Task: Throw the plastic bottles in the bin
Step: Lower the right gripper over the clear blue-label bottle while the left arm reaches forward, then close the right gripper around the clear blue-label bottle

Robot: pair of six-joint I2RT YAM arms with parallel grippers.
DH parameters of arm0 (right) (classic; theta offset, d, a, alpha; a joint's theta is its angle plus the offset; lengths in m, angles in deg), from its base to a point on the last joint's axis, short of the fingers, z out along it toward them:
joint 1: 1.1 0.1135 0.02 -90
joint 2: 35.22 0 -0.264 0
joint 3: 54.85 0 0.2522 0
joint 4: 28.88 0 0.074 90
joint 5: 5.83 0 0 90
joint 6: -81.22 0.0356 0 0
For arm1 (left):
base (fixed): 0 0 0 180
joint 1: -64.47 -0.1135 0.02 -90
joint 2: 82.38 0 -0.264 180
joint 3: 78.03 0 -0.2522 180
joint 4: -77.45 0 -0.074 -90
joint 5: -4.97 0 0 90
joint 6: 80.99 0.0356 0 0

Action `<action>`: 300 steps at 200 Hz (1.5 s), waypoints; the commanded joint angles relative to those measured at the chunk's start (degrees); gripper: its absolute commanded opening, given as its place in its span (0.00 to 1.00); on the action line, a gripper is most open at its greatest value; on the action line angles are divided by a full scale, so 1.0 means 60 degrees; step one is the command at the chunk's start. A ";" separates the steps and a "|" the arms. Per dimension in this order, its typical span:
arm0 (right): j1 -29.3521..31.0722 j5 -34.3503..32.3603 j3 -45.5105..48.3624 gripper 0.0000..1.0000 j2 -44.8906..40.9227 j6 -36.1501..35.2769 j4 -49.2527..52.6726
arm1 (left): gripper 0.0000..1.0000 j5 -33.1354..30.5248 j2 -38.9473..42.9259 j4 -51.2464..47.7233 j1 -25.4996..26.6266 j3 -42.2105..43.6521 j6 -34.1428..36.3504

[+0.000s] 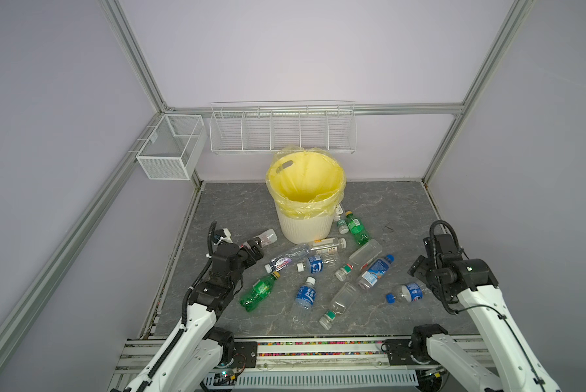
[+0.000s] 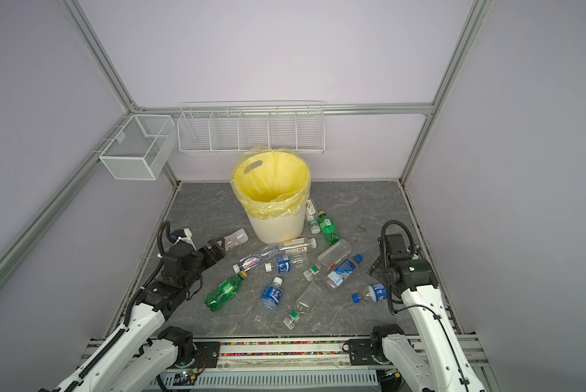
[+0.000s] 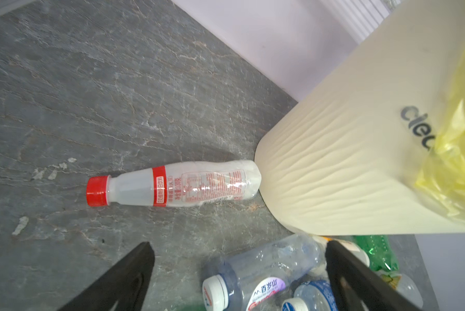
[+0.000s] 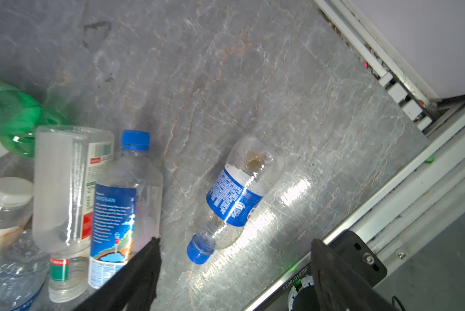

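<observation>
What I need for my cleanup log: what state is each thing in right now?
bin: upright, yellow bag lining it, no bottle visible inside.
red-capped bottle: lying down, cap on, base against the bin's wall.
rightmost bottle: lying down, blue cap on, apart from the pile.
green bottle near the left arm: lying down, cap on.
left gripper: open, empty.
right gripper: open, empty.

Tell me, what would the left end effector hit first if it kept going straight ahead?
Probably the red-capped bottle, lying just ahead of the open left end effector with its base by the bin. Depth is hard to judge, though.
</observation>
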 commanded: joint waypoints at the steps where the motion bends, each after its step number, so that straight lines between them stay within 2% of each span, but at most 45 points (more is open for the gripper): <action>1: 0.0025 0.0350 0.0630 0.88 -0.0096 0.0560 0.0281 | 0.99 0.0126 0.0066 -0.0385 0.0250 0.0094 0.0244; 44: 0.0010 0.0246 0.1219 0.88 -0.0199 0.0904 0.0073 | 0.99 0.0672 -0.0600 0.0121 0.0273 0.0356 0.0221; 100: -0.0005 0.1011 0.1946 0.88 -0.0088 0.0843 -0.0961 | 1.00 0.0751 -0.1217 0.0763 0.0273 0.0381 0.0183; 190: -0.0211 0.1499 0.2172 0.89 0.1706 0.0634 -0.2559 | 0.99 0.0416 -0.1389 0.0772 0.0273 0.0002 0.0395; 214: -0.0240 0.1552 0.2288 0.92 0.1962 0.0663 -0.3071 | 0.99 0.0385 -0.1381 0.0872 0.0273 -0.0013 0.0531; 241: -0.0312 0.1573 0.2326 1.00 0.2165 0.0544 -0.3460 | 0.99 0.0293 -0.1515 0.0773 0.0278 -0.0200 0.0635; 277: -0.0454 0.1574 0.2462 0.86 0.2450 0.0341 -0.3737 | 0.99 0.0287 -0.1856 0.0814 0.0281 -0.0374 0.0695; 300: -0.0549 0.1764 0.2716 0.82 0.2563 0.0285 -0.4046 | 0.99 0.0271 -0.2118 0.0840 0.0273 -0.0491 0.0713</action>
